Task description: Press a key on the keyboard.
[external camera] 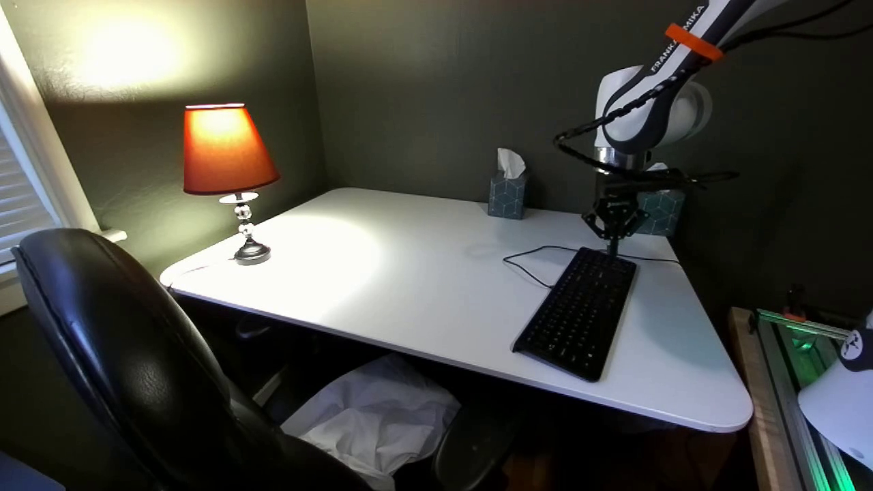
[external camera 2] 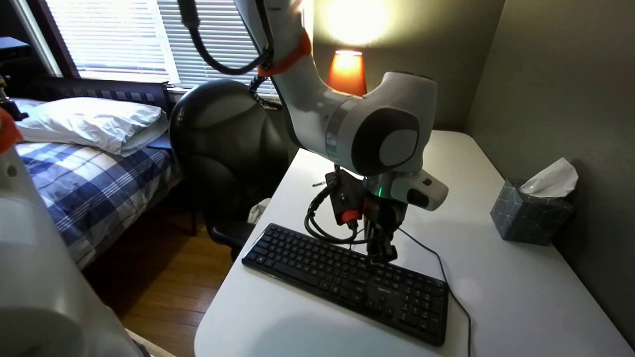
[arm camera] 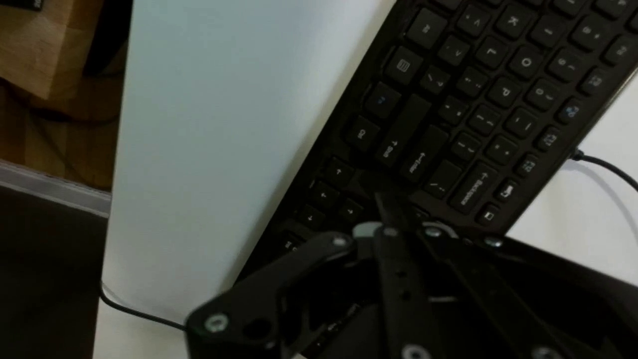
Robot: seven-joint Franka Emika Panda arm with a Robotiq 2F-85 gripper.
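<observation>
The flat black keyboard (external camera: 580, 314) lies on the white table in both exterior views (external camera 2: 317, 270), and its thin black cable (external camera 2: 436, 255) runs from its back edge. It fills much of the wrist view (arm camera: 448, 104). My gripper (external camera: 613, 247) points down over the keyboard with its fingers together and nothing between them. In an exterior view the fingertips (external camera 2: 381, 259) are over the part between the letter keys and the number pad. In the wrist view the fingertips (arm camera: 394, 204) are near the arrow keys and Backspace. I cannot tell whether they touch the keyboard; the keys under the gripper are hidden.
A grey tissue box (external camera: 507, 198) stands at the table's back edge, and another tissue box (external camera: 661, 211) is partly behind my gripper. A lamp with an orange shade (external camera: 228, 150) stands at the far end. A black chair (external camera: 136, 341) is at the table's side (external camera: 409, 273).
</observation>
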